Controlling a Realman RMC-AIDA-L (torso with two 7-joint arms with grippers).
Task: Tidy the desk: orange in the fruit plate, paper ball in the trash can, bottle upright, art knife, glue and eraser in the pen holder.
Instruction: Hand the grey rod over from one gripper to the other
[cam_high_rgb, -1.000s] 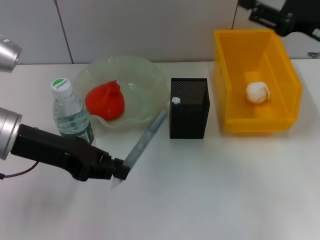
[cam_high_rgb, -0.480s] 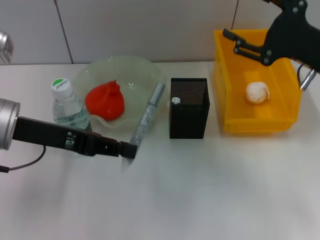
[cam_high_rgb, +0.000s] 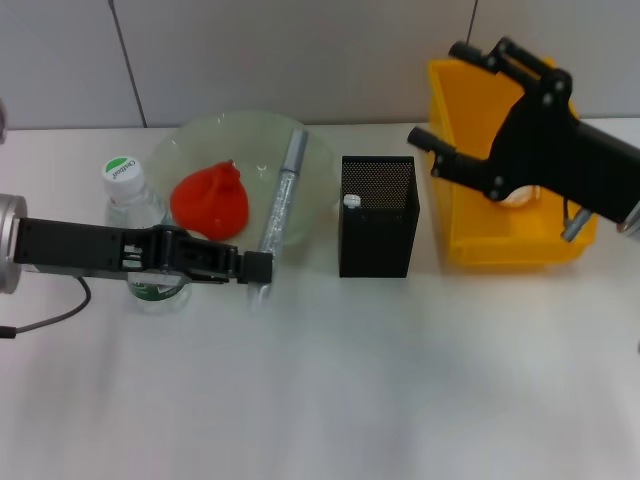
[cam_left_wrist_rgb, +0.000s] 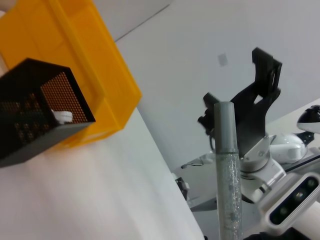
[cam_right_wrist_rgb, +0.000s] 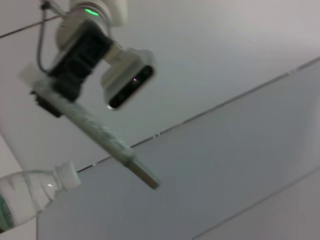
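The left gripper (cam_high_rgb: 258, 268) reaches in well above the bench from the left, its jaws closed on the lower end of a slim grey stick (cam_high_rgb: 280, 195) with a glittery, speckled barrel, which rises tilted in front of the plate. In the left wrist view the stick (cam_left_wrist_rgb: 227, 170) stands tall, its plain grey cap uppermost. The plate (cam_high_rgb: 310, 150) is pale green translucent glass with a wavy rim, and a rounded orange-red fruit (cam_high_rgb: 210, 203) lies in it. A clear plastic bottle (cam_high_rgb: 127, 195) with a white cap and green label stands upright just left of the plate, partly behind the left arm. Right of the plate stands a square black mesh holder (cam_high_rgb: 378, 215), open-topped, with a small white object (cam_high_rgb: 351, 200) at its inner left edge. A glossy yellow plastic bin (cam_high_rgb: 470, 215) sits just right of the holder; a crumpled white paper ball (cam_high_rgb: 515, 197) peeks out inside it, mostly behind the right gripper (cam_high_rgb: 455, 110), which hangs above the bin's left side; its jaws are open. The bench (cam_high_rgb: 400, 390) is smooth and white, backed by grey wall panels (cam_high_rgb: 300, 50), with its whole near half bare.
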